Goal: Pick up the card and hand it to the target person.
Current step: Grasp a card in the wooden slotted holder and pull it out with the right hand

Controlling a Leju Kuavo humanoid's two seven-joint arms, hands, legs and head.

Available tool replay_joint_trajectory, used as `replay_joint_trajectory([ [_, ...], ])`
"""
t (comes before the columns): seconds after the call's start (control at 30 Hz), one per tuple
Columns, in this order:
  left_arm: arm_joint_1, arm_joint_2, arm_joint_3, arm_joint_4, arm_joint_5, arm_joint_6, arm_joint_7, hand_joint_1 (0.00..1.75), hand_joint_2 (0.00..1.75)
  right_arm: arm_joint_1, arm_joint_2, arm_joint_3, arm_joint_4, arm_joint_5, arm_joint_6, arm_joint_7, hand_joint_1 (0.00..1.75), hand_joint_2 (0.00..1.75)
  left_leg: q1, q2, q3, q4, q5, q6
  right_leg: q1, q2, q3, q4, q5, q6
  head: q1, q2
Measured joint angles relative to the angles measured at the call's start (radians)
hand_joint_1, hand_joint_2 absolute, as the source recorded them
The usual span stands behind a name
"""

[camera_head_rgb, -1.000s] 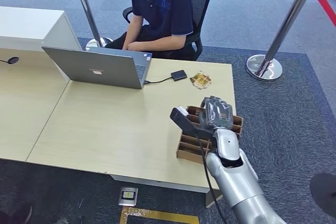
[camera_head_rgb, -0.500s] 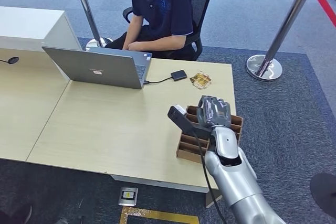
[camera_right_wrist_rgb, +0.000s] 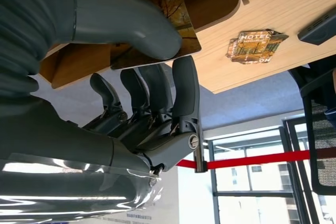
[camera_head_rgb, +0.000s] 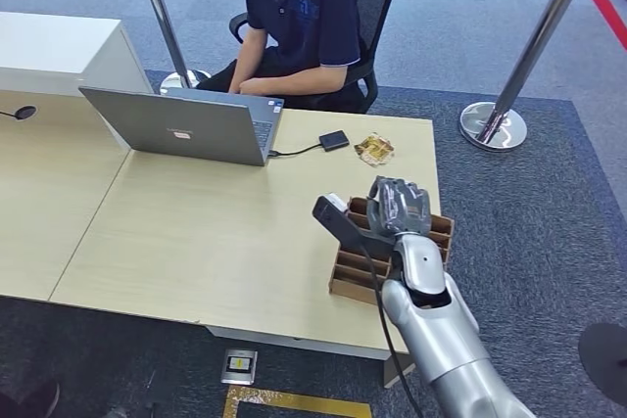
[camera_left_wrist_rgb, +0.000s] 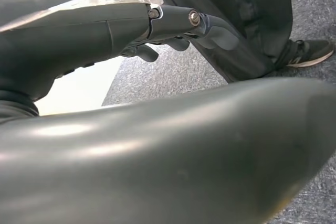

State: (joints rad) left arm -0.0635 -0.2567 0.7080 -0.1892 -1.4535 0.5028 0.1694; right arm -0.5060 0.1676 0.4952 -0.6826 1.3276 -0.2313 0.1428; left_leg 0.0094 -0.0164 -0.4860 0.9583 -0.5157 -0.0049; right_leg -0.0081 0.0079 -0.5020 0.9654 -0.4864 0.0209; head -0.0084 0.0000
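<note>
Right hand: my right hand sits over the wooden card box near the table's right front corner. In the right wrist view, my thumb lies on the printed face of a card and my fingers curl up under its edge. The card is pinched between them.
Card: it is at the box, its near end between thumb and fingers, its far end against the box's wooden wall; I cannot tell whether it is clear of its slot.
Left hand: my left hand shows in the left wrist view above grey carpet, fingers partly curled; whether it is clenched or released I cannot tell. Nothing shows in it.
Box: brown, slotted, on the pale table, partly hidden under my forearm.
Other cards: a small loose stack lies on the table beyond the box, apart from it, beside a dark flat device cabled to a laptop.
Person: a person in a dark polo shirt sits across the table behind the laptop.
Surroundings: barrier post stands on the carpet to the right.
</note>
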Motion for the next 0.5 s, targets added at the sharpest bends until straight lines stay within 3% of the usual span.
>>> replay_joint_trajectory([
  [0.2,0.0,0.0,0.0,0.0,0.004,0.0,0.0,0.0,0.0,0.009,-0.021,0.0,-0.066,-0.024,0.002,-0.008,1.37,1.75,0.0,0.0,0.0,0.0,0.0,0.0,0.0,0.0,0.0,0.0,0.0,0.0,0.0,0.0],
  [0.5,0.001,0.0,0.0,0.0,0.026,0.0,0.0,0.0,0.0,0.058,-0.092,-0.001,-0.317,-0.079,0.029,-0.038,1.3,1.75,0.0,0.0,-0.001,0.0,0.0,0.0,0.0,0.0,-0.001,0.0,0.0,0.0,0.0,0.0],
])
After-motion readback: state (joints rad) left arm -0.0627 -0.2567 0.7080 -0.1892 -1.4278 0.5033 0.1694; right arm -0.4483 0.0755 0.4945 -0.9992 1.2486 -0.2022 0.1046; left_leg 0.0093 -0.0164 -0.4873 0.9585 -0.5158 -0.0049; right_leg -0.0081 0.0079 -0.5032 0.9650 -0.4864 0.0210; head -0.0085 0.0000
